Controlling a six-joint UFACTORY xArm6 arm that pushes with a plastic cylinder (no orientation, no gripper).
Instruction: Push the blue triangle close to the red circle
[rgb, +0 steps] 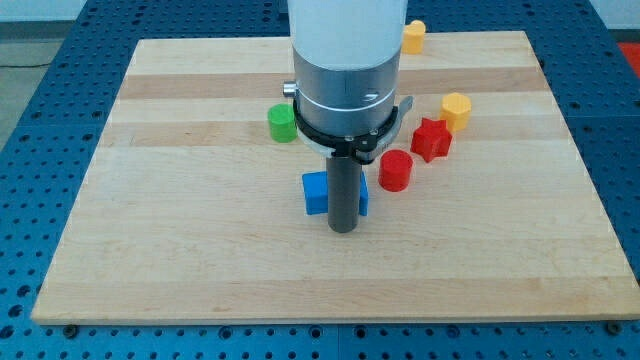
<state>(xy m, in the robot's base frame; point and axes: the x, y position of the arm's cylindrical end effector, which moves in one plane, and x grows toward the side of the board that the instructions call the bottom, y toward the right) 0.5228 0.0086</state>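
Note:
A blue block (317, 193) lies near the middle of the wooden board; its shape is partly hidden by the rod, with a sliver of blue showing on the rod's right side. The red circle (396, 170) stands a short way to its right and slightly toward the view's top. My tip (344, 229) is at the blue block's lower right edge, touching or nearly touching it. The rod covers the block's right part.
A red star-shaped block (432, 138) sits just up and right of the red circle, with a yellow hexagon (456, 110) beyond it. A green cylinder (283, 123) stands left of the arm. A yellow block (414, 36) is at the board's top edge.

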